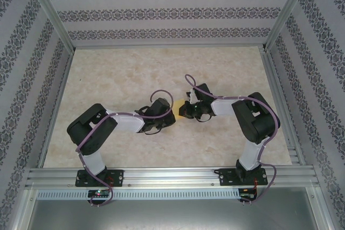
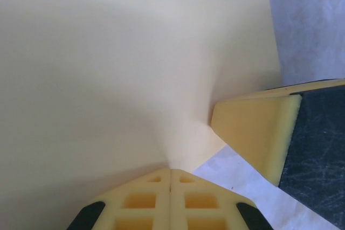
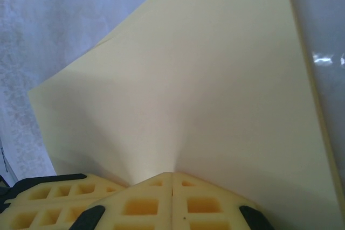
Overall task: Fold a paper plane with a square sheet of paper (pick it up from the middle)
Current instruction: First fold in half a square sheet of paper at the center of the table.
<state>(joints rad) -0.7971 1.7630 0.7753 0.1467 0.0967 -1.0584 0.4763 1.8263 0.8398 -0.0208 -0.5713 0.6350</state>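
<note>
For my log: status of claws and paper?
Left claw shut on thin yellow paper sheet. Right claw shut on it too. Claws side by side.

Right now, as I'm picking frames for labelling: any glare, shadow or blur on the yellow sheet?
Top external: even light, sharp, but the square sheet of paper is barely a yellow sliver. Left wrist: a broad soft shadow dims its left side. Right wrist: the sheet is fairly evenly lit, with one white glare spot on the tabletop.
</note>
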